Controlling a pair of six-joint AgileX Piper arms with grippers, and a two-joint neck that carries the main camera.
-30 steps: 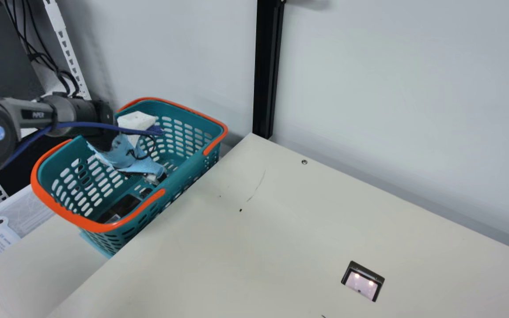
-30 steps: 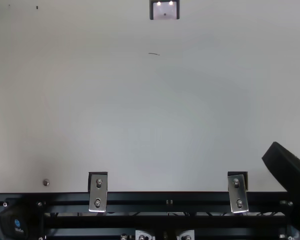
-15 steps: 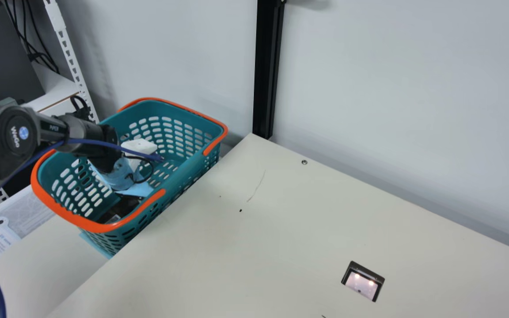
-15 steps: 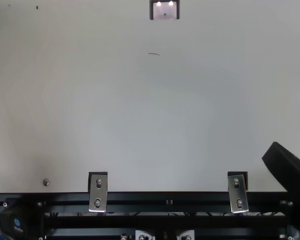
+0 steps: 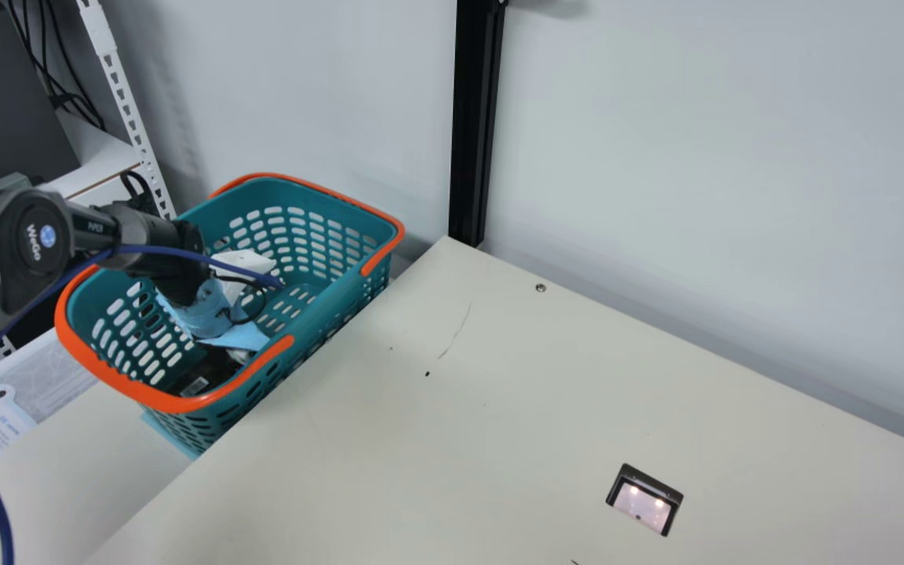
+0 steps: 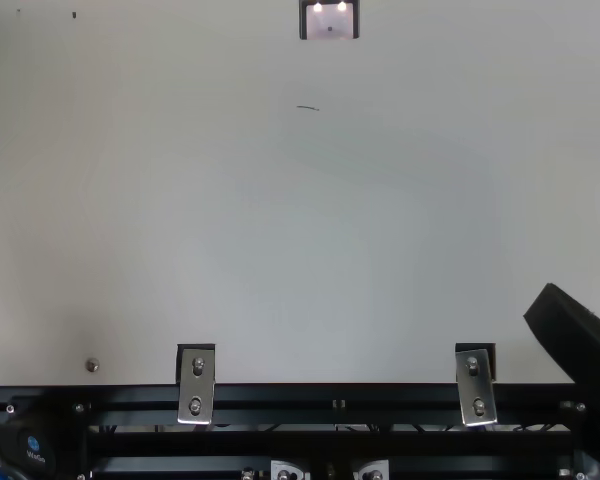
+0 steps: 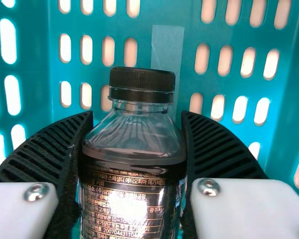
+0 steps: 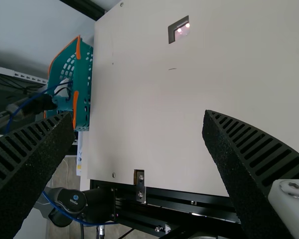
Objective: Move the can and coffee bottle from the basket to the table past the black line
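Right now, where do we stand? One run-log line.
left gripper: closed on coffee bottle | bottle: inside basket | right gripper: open, over table | bottle to table: not yet done

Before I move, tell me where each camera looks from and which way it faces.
Main: on the neck, looking down across the table and basket; left arm shows.
Left wrist: at the basket, facing its wall; left gripper shut on the coffee bottle.
Right wrist: over the table; open right gripper shows.
Top: fixed above, looking steeply down; right gripper at right.
Main and right wrist share basket and left arm.
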